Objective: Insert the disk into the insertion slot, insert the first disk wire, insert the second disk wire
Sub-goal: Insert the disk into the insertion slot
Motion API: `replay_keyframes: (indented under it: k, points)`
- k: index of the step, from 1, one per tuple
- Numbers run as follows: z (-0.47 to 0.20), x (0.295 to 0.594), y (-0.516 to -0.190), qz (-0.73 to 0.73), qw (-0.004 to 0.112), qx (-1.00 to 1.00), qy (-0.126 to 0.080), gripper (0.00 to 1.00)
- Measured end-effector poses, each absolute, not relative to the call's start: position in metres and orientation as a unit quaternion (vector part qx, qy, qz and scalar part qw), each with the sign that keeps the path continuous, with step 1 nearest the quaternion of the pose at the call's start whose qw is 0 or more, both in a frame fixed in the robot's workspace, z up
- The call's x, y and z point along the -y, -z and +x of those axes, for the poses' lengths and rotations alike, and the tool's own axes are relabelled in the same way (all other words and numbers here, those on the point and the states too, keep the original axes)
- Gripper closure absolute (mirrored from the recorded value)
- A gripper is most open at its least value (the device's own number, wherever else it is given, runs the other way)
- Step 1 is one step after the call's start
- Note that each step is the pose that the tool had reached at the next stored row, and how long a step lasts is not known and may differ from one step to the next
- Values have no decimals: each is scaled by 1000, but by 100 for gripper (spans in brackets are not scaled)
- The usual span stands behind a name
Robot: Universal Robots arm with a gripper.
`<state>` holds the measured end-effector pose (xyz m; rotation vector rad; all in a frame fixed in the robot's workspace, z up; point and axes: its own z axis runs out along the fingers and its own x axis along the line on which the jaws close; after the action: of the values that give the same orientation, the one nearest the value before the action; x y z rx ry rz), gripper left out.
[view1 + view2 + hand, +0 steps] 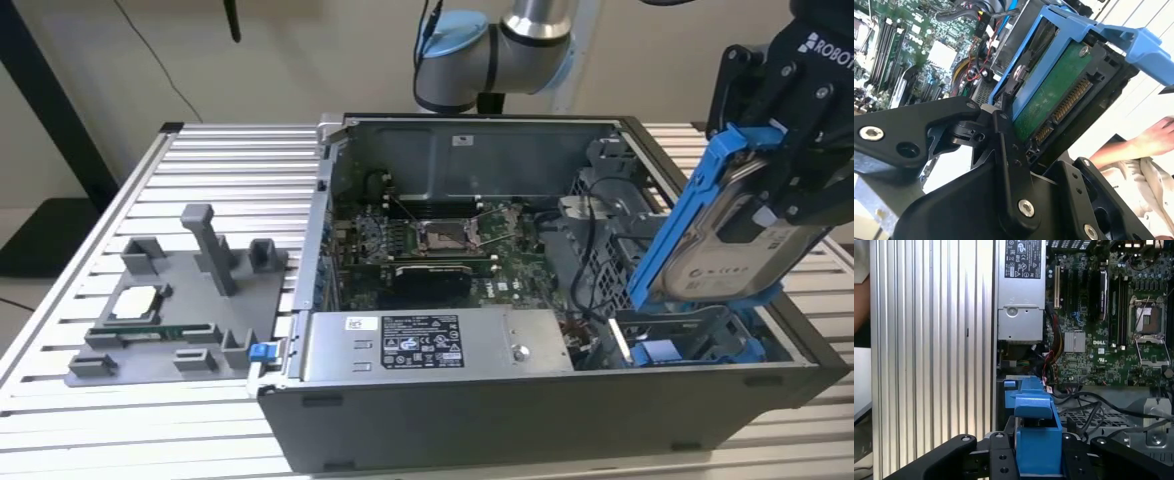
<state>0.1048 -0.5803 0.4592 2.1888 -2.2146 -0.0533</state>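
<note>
Blue-framed disk (pixel 721 240) pinched between gripper (pixel 774 178) fingers, tilted above insertion slot (pixel 687 350)

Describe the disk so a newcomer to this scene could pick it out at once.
Find the open computer case on the slatted table and go to its end at the exterior view's right. There the black end effector grips the disk, tilted steeply over the case. Its bright blue frame and silver labelled face set it apart from the flat-lying grey box.
</note>
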Motion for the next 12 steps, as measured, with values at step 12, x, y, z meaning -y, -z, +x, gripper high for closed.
replay_keyframes:
  k: [12]
  points:
    - [105, 580, -456, 703, 14, 711, 17, 100]
